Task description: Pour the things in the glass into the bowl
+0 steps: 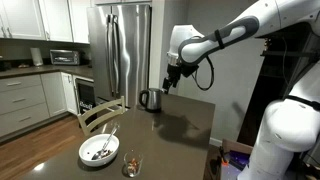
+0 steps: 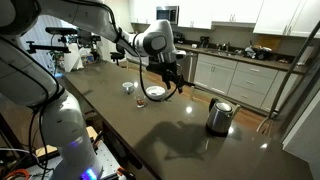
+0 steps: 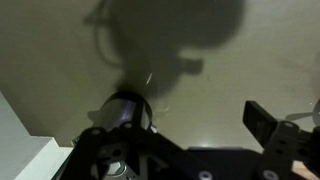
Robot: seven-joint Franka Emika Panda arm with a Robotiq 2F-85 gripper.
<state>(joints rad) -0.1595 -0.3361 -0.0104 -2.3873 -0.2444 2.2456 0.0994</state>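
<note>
That stubby clear glass (image 1: pixel 130 165) has brownish bits (image 1: pixel 130 169) in it and sits just beside the white bowl (image 1: pixel 88 157). The gripper (image 1: pixel 169 88) hangs wide apart and empty, well away by the kettle (image 1: pixel 149 99).

In an exterior view the hand (image 2: pixel 172 82) hid part of the bowl (image 2: pixel 153 94). What the glass (image 1: pixel 130 166) held was too small to make out. The wrist view was dim and blurred, and its bottom edge cut the hand off.
</note>
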